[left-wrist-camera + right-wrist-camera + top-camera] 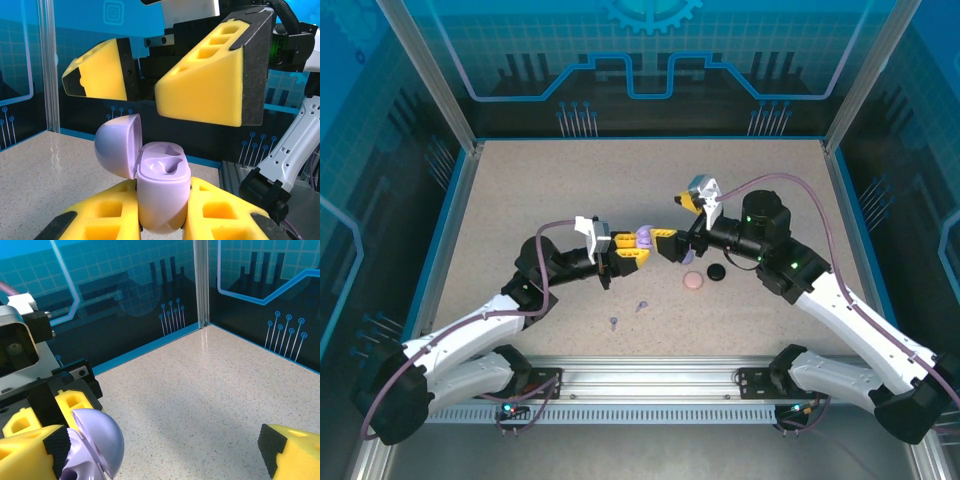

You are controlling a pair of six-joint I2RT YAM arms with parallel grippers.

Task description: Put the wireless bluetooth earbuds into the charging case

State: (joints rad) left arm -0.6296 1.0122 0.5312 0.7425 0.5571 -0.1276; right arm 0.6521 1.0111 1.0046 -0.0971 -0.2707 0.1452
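The left gripper is clamping the lavender charging case by its lower body above the middle of the worktop. Its lid is standing open and both wells are sitting empty. The right gripper is hanging wide open just beside it, holding nothing. Two lavender earbuds are lying toward the near edge, left of a pink disc and a black disc. They are probably light, hard and slippery, so pinching across the stem is looking safest.
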